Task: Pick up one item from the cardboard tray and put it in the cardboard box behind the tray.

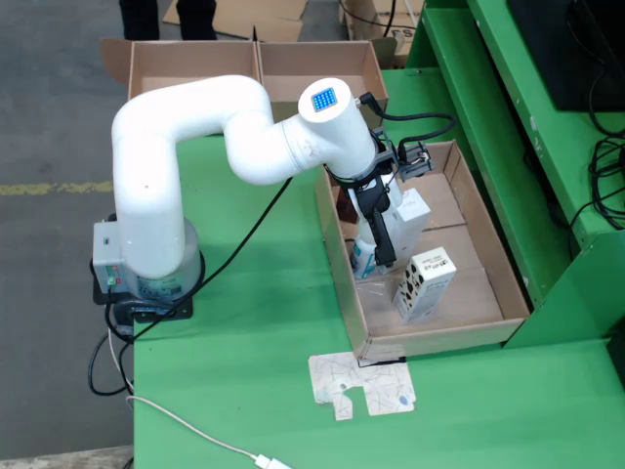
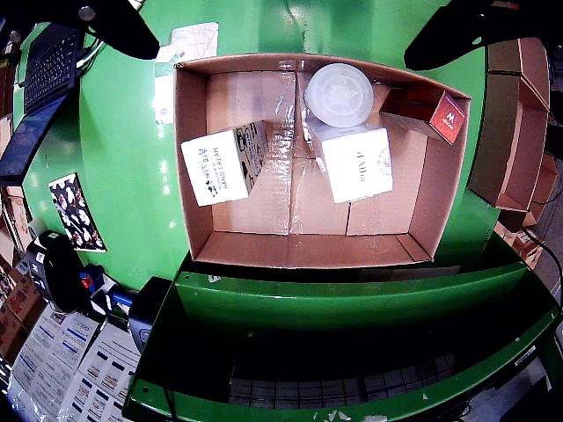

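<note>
A cardboard tray (image 1: 488, 249) lies on the green table, and my gripper (image 1: 381, 244) hangs over its left part, above a bottle with a blue label (image 1: 363, 256). In the wrist view the two dark fingers (image 2: 114, 26) stand far apart at the top corners, so my gripper (image 2: 281, 35) is open and holds nothing. Beneath it in the tray (image 2: 198, 220) are the bottle's round white cap (image 2: 339, 92), a white carton (image 2: 356, 163), a white box with black print (image 2: 224, 163) and a red box (image 2: 427, 110). Two open cardboard boxes (image 1: 195, 63) stand behind the arm.
A printed paper sheet (image 1: 361, 386) lies just in front of the tray. A white cable (image 1: 195, 430) runs across the table's front left. A raised green frame (image 1: 508, 117) borders the tray's right side. The arm's base (image 1: 146, 278) sits at the table's left edge.
</note>
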`<state>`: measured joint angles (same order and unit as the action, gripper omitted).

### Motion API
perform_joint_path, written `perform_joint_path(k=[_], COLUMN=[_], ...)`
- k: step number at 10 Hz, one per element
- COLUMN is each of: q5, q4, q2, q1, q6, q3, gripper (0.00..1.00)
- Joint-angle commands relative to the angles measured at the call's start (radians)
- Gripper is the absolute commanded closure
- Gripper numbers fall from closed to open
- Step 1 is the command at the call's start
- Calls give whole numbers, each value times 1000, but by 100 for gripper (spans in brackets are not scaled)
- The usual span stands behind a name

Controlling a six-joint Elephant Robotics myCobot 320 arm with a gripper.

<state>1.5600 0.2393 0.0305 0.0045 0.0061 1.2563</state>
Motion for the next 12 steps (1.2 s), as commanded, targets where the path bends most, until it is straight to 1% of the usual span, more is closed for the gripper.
perform_joint_path(k=[1, 7, 11, 12], q5=[5, 5, 30, 30], q4=[12, 12, 65, 65], q2=[-17, -17, -87, -87], q1=[2, 2, -19, -19], q6=[-2, -2, -3, -3], q3=[-26, -26, 81, 81], gripper=[0, 0, 0, 0])
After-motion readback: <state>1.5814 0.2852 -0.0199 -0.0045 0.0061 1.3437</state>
